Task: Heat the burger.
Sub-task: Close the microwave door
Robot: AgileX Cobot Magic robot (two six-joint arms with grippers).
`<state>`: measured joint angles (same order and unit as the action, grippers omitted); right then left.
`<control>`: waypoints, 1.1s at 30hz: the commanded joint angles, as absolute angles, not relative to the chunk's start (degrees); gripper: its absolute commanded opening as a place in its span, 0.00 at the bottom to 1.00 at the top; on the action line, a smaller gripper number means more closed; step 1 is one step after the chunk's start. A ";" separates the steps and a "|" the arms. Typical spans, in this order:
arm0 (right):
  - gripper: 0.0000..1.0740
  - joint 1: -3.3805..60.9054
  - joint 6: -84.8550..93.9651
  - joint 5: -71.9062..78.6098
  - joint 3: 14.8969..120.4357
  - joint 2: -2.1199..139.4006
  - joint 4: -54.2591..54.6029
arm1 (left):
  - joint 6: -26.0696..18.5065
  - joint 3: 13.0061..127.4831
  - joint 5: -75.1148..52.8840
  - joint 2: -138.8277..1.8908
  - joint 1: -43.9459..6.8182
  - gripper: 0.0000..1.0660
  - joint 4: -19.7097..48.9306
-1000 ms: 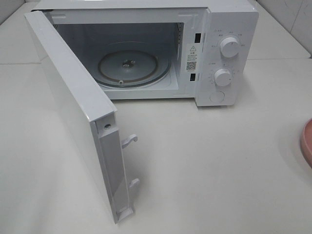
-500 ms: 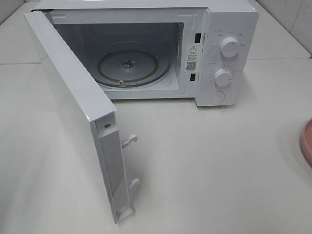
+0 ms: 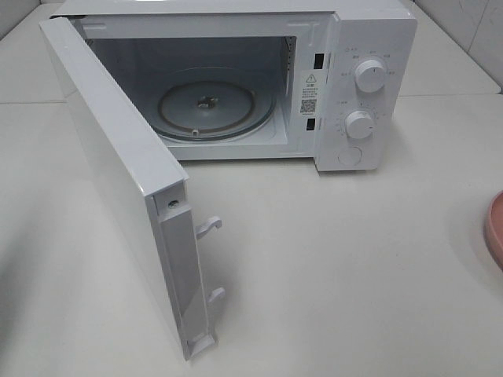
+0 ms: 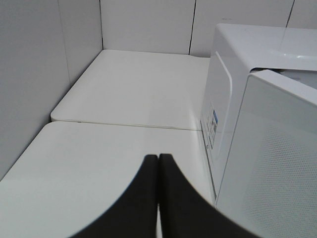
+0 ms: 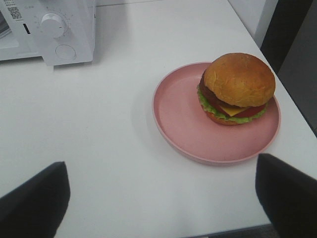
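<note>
While left gripper has shut, scene unchanged

A white microwave is sitting on a pale table with its door hanging wide open toward the left. A glass turntable is lying inside the cavity. Two round knobs are standing one above the other on the control panel, with a round button below them. A pink plate is resting near the table's right edge, well apart from the microwave.
</note>
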<state>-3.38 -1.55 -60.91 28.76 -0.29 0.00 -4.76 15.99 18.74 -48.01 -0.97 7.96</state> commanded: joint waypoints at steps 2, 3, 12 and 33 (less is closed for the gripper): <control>0.92 -3.27 -1.72 -60.39 28.65 -1.49 -0.34 | -3.61 15.81 22.75 -51.34 -1.20 0.00 7.51; 0.92 -3.27 -1.72 -60.39 28.65 -1.49 -0.34 | -2.75 15.81 24.12 -53.51 -1.20 0.00 6.36; 0.92 -3.27 -1.72 -60.39 28.65 -1.49 -0.34 | 9.80 15.81 34.21 -64.06 -1.20 0.00 -8.88; 0.92 -3.27 -1.72 -60.39 28.65 -1.49 -0.34 | 14.61 15.93 69.84 -88.81 -1.20 0.00 -27.90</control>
